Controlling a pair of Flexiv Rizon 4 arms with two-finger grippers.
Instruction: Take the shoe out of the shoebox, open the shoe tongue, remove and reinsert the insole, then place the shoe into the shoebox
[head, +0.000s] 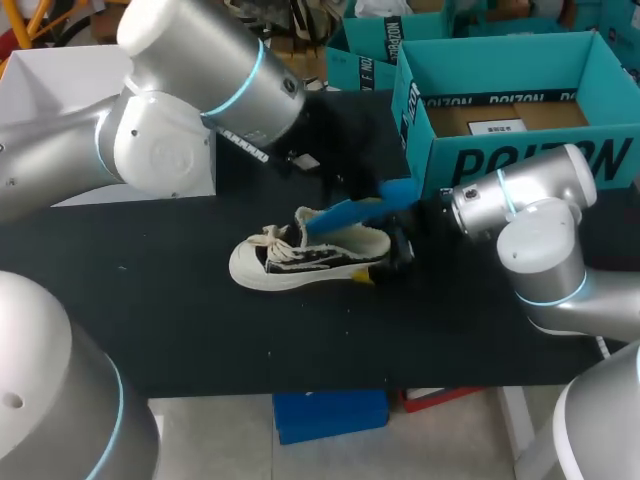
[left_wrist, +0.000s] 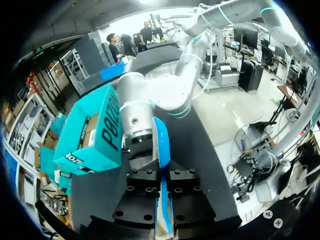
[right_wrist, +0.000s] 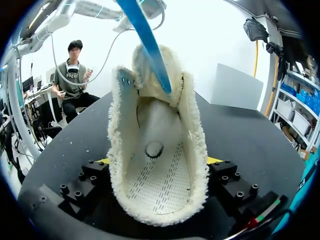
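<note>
The black table carries the shoe near its middle. The shoe is cream with dark sides and white laces, and its toe points toward my left side.

The right tool is at the heel of the shoe, low over the table. In the right wrist view the heel sits between its two fingers, and a yellow fingertip shows at each side, against the fluffy collar. So the right tool is clamped on the shoe. The same view looks into the open shoe, where the inner bottom is pale with rows of small stitches.

A blue insole has one end inside the shoe opening. Its other end goes up and away toward the shoebox.

The left tool is above the shoe, on the middle of the insole. In the left wrist view its two black fingers are pressed together with the thin blue strip between them. So the left tool is clamped on the insole.

Farther back, at my right side, stands the open teal shoebox, just behind the right arm. The shoe is outside of it, on the table.
</note>
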